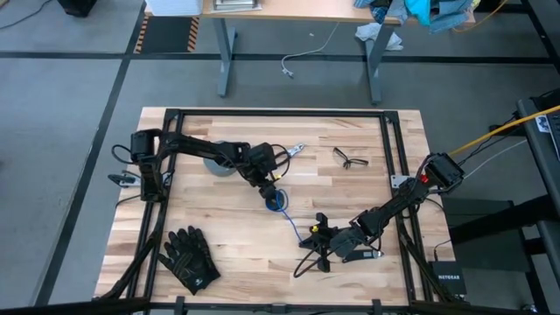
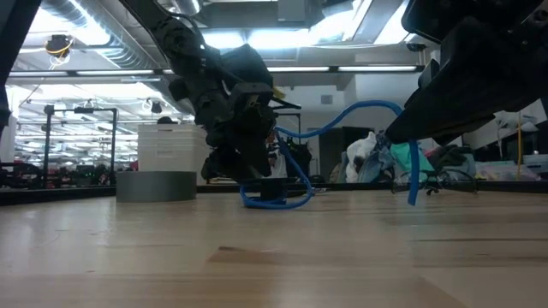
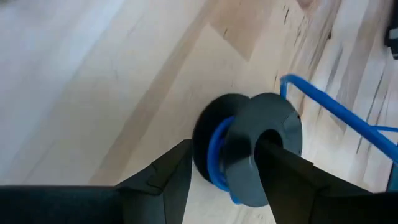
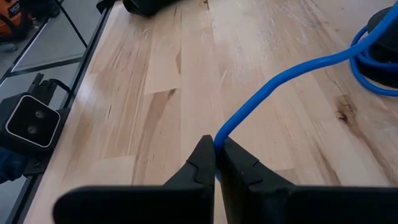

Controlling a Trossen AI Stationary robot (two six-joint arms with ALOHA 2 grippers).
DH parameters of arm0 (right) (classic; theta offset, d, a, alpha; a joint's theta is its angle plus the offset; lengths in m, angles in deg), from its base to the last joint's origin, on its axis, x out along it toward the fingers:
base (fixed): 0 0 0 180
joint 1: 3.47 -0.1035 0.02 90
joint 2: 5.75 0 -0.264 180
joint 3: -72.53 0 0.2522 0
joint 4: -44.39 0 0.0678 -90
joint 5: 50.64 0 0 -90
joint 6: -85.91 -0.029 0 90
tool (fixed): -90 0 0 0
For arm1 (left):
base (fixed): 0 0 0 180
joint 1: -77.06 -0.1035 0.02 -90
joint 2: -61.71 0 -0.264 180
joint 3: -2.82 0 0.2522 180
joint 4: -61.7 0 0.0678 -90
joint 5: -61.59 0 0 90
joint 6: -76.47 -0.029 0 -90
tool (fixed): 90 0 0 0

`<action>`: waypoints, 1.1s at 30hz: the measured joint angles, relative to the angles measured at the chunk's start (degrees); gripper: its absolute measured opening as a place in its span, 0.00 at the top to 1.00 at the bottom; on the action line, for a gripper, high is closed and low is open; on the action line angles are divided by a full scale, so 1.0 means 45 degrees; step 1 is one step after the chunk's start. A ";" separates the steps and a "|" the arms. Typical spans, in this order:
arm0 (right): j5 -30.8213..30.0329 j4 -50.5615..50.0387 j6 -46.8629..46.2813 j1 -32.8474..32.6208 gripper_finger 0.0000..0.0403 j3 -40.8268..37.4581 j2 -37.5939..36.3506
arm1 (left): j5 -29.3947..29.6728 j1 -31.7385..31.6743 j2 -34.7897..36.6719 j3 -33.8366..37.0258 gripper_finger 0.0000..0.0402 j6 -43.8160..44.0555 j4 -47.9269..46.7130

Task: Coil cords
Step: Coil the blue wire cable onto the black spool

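The right pincer [image 4: 216, 163] is being kept clamped on the blue cords [image 4: 283, 84] near the desk's [image 1: 219, 219] near edge — the left pincer [image 3: 221, 171], fingers spread, is straddling the coiled bundle at the desk's middle. Grey tape roll [image 2: 156, 185] beside it.
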 joint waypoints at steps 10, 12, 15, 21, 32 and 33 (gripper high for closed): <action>-0.0069 -0.0001 0.0005 0.0000 0.98 0.0005 0.0000 | -0.0392 0.0278 -0.0201 0.0000 0.62 -0.0272 0.0757; -0.0068 -0.0017 0.0010 0.0000 0.98 0.0005 0.0000 | -0.0402 0.0311 -0.0201 0.0000 0.67 -0.0577 0.0754; -0.0068 -0.0031 0.0010 0.0000 0.98 0.0005 0.0000 | -0.0414 0.0334 -0.0201 0.0000 0.75 -0.0640 0.0782; -0.0063 -0.0044 0.0010 0.0000 0.98 0.0005 0.0000 | -0.0590 0.0363 -0.0172 -0.0014 0.92 -0.0651 0.1358; -0.0083 -0.0126 0.0010 0.0000 0.98 0.0005 0.0000 | -0.1048 0.1066 0.0077 -0.0019 0.99 -0.0329 0.2054; -0.0083 -0.0130 0.0010 0.0000 0.98 0.0005 0.0000 | -0.1052 0.1232 0.0152 -0.0016 0.99 -0.0329 0.1970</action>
